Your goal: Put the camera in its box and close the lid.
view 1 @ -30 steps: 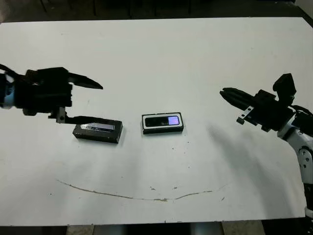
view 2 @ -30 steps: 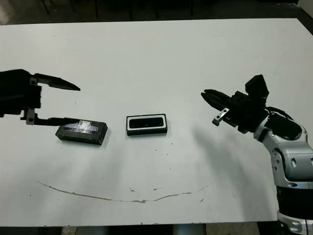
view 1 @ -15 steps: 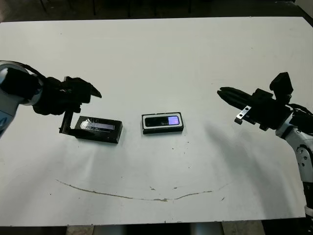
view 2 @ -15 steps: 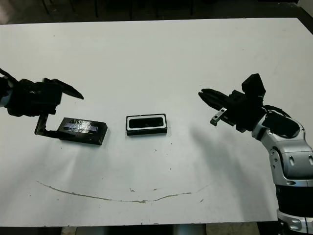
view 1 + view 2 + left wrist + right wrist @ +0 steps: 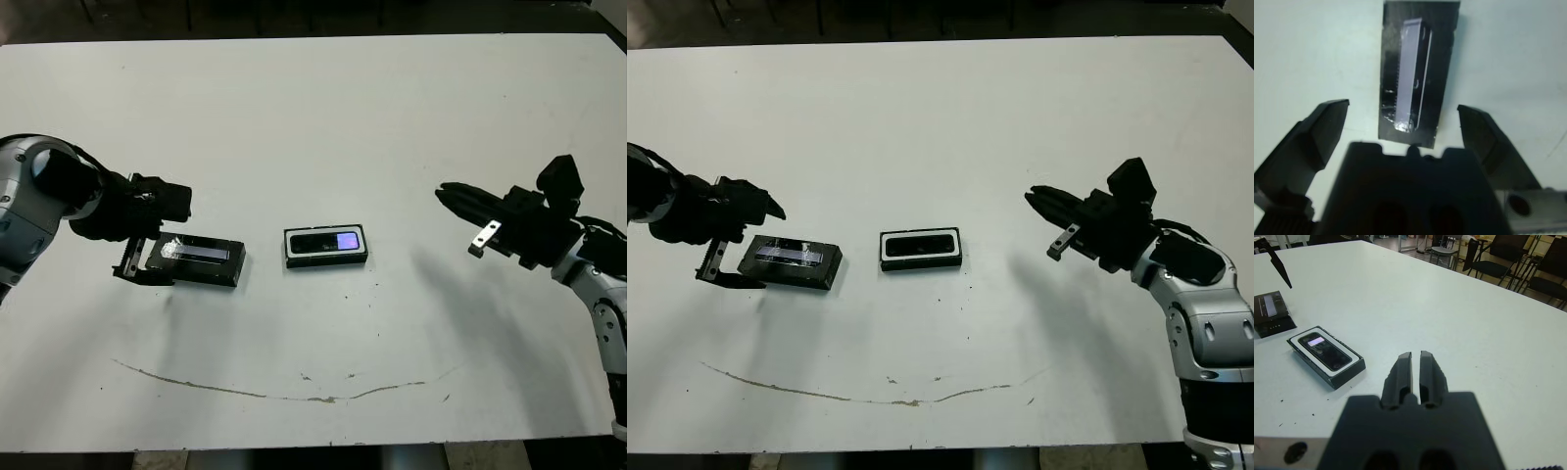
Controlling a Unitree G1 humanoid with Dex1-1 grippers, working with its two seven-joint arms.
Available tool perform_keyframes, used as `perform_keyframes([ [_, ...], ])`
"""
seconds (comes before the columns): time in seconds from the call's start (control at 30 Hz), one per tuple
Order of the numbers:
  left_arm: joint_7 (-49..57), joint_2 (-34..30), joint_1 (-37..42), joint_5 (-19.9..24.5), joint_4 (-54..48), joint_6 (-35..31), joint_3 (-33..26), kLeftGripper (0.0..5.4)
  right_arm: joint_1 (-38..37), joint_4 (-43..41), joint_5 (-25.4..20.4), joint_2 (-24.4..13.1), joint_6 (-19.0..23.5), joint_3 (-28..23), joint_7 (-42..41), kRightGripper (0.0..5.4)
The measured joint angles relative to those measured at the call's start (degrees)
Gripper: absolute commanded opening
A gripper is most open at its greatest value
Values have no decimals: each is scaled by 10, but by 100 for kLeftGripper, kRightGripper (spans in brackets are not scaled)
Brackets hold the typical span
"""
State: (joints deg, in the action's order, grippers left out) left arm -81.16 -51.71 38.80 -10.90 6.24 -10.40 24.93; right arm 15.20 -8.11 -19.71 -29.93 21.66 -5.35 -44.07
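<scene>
The camera [image 5: 326, 241], a black slab with a purple screen, lies inside the white-lined box [image 5: 291, 258] at the table's middle; the right wrist view shows the same camera [image 5: 1322, 346] in its box [image 5: 1347, 374]. The lid [image 5: 196, 259], black with a pale stripe, lies flat to the left of the box, apart from it. My left gripper [image 5: 154, 233] is open over the lid's left end. In the left wrist view its fingers [image 5: 1317, 132] stand one on each side of the lid [image 5: 1418, 73]. My right gripper [image 5: 449, 192] is shut and empty, hovering well to the right of the box.
A thin brown scratch [image 5: 265, 393] curves across the white table [image 5: 313, 117] near its front edge. Dark chairs [image 5: 1498, 254] stand beyond the far table edge in the right wrist view.
My left gripper has swung round and come down from above the lid to straddle its left end. The right gripper has barely shifted. Lid, box and camera have stayed put.
</scene>
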Motion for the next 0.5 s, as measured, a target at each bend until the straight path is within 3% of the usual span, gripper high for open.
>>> perform_keyframes([
  [0.5,9,18,17,-54,78,63,15,539,-17,-2,-24,0,4,0,-7,0],
])
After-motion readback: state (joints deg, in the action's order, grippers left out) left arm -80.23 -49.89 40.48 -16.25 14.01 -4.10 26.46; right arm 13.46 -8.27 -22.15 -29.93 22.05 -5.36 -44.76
